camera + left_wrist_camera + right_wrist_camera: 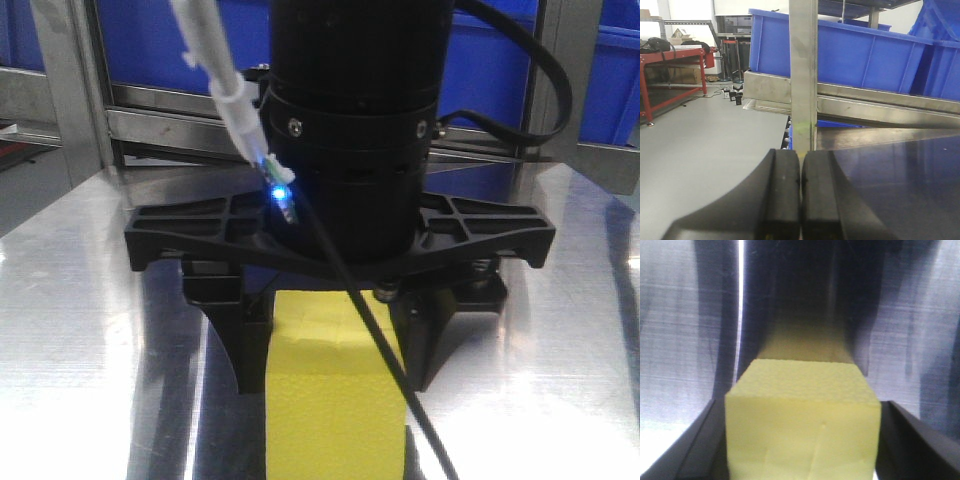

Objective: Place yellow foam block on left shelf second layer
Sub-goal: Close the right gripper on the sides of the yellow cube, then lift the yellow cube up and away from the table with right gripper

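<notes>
The yellow foam block (335, 400) stands on the shiny metal table (80, 300), right under the black right arm. My right gripper (335, 385) has its two black fingers pressed against the block's left and right sides. The right wrist view is filled by the yellow foam block (802, 425), with my right gripper (802, 460) shut on it and a dark finger (920, 440) at each edge. My left gripper (801, 155) is shut and empty, pointing at a steel shelf post (803, 75).
Blue plastic bins (865, 55) sit on a steel shelf rail (880, 107) behind the post. The front view shows more blue bins (180, 40) and shelf rails (170, 125) beyond the table's far edge. A black cable (370, 340) hangs across the block. Off to the left is grey floor (700, 135).
</notes>
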Controlling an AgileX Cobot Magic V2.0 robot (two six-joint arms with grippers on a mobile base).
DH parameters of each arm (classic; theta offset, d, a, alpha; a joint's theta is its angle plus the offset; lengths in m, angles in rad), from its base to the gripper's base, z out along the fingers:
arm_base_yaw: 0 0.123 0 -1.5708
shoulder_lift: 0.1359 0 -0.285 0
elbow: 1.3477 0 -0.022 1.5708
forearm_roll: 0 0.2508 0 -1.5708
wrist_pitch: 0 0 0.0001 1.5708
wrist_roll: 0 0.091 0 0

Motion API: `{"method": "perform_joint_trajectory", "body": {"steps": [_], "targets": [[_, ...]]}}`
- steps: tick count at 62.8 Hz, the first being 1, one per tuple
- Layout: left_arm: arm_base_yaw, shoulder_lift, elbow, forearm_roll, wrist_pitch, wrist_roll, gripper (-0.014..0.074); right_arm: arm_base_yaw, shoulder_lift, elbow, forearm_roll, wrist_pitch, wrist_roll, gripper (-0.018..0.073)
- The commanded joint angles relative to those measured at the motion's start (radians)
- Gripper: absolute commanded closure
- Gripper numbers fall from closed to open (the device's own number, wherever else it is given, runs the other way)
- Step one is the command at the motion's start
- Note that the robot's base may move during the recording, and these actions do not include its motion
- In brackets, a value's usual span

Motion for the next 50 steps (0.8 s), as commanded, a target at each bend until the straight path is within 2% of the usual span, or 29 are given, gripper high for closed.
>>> {"method": "perform_joint_trajectory", "body": {"steps": [1,14,23,36,50], "targets": [[-0.005,-0.018,0.027,-0.006,-0.081,-0.003,0.0472,0.003,-0.043,-0.022,-0.010,-0.008,0.002,0.0053],[-0.005,-0.018,0.027,-0.006,-0.081,-0.003,0.0472,-0.004,-0.065,-0.022,-0.010,-0.007,-0.001,0.0055],[-0.005,-0.018,0.027,-0.006,-0.081,-0.003,0.0472,-0.033,-0.119,-0.022,-0.010,-0.015,-0.050,0.0055],[-0.005,-0.018,0.027,-0.006,-0.081,-0.003,0.0472,-0.126,-0.208,0.013,-0.010,-0.028,-0.217,0.0055],[-0.005,-0.018,0.027,-0.006,-0.081,-0.003,0.0472,-0.279,-0.357,0.160,0.035,-0.081,-0.459,0.0055]]}}
